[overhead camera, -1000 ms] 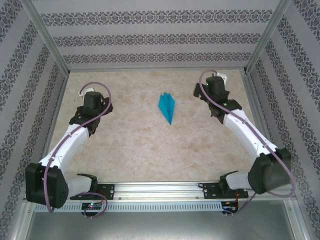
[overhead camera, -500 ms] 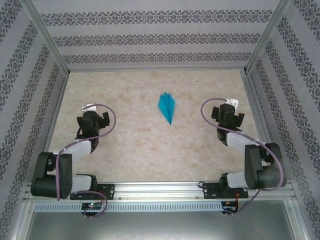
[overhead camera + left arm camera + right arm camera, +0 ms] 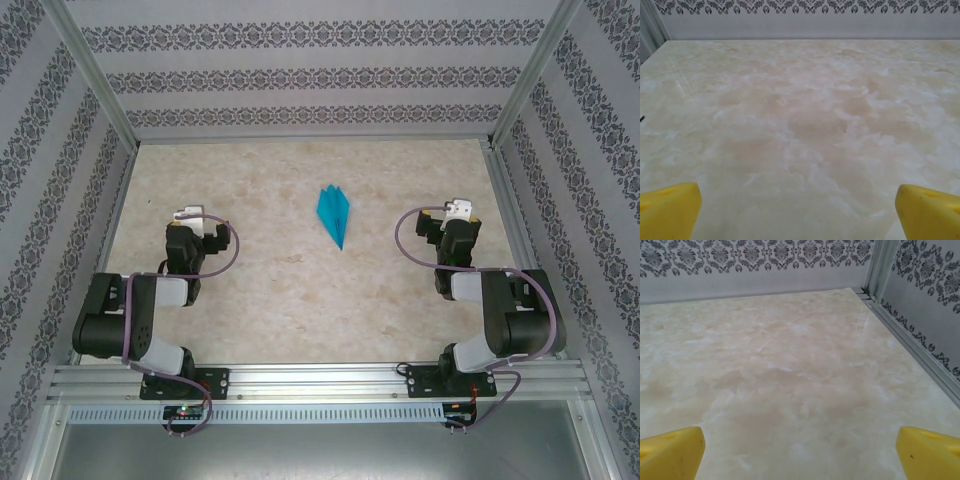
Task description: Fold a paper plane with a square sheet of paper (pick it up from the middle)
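Observation:
The square sheet of paper now lies as a teal-blue paper plane [image 3: 335,215], a narrow layered dart flat on the table, its tip pointing toward the near edge. My left gripper [image 3: 195,233] sits low at the left, well apart from the plane. My right gripper [image 3: 455,230] sits low at the right, just as far from it. In the left wrist view the left gripper [image 3: 799,212] is open, its yellow fingertips [image 3: 667,210] wide apart over bare table. The right gripper [image 3: 800,452] is open too, with yellow fingertips [image 3: 670,452] spread and nothing between them.
The beige marbled table [image 3: 300,290] is boxed in by patterned walls [image 3: 300,80] at the back and sides. An aluminium rail [image 3: 910,347] runs along the right edge. Both arms are folded back close to their bases at the near rail [image 3: 320,380].
Both arms have drawn back from the far half of the table toward their bases and folded up. The paper plane has stayed in place.

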Controlling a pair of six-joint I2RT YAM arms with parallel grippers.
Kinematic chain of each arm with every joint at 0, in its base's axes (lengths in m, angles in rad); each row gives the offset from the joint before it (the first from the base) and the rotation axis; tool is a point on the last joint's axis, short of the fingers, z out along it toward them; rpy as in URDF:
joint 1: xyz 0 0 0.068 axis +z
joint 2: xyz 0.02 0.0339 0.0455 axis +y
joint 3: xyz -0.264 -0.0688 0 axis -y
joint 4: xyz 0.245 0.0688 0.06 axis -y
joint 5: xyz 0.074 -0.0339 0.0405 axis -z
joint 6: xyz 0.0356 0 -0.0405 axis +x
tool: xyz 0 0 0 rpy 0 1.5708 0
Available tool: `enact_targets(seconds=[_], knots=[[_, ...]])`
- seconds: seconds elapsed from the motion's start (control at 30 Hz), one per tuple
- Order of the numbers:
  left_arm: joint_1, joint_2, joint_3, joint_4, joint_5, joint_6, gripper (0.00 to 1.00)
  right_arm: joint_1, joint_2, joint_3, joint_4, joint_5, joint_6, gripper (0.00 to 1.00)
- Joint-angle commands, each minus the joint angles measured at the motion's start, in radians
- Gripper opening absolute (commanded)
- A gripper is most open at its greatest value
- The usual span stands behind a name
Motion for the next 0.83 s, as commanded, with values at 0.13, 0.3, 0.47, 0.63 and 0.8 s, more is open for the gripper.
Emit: enact_targets(seconds=[0.13,0.3,0.47,0.63,0.8], knots=[[-0.002,0.04,0.031,0.051,0.009,0.036,1.0,-0.01,0.002,0.005,0.065,-0.041,-0.012,0.98],[-0.021,0.039,0.059,-0.006,0.056,0.08,1.0,-0.01,0.003,0.005,0.067,-0.041,-0.011,0.98],[-0.021,0.042,0.065,-0.009,0.053,0.08,1.0,-0.01,0.003,0.005,0.067,-0.04,-0.011,0.98],[-0.026,0.046,0.069,-0.017,0.042,0.084,1.0,-0.008,0.003,0.004,0.067,-0.041,-0.012,0.98],[-0.027,0.045,0.066,-0.012,0.042,0.083,1.0,-0.011,-0.002,-0.008,0.084,-0.081,-0.02,0.98]])
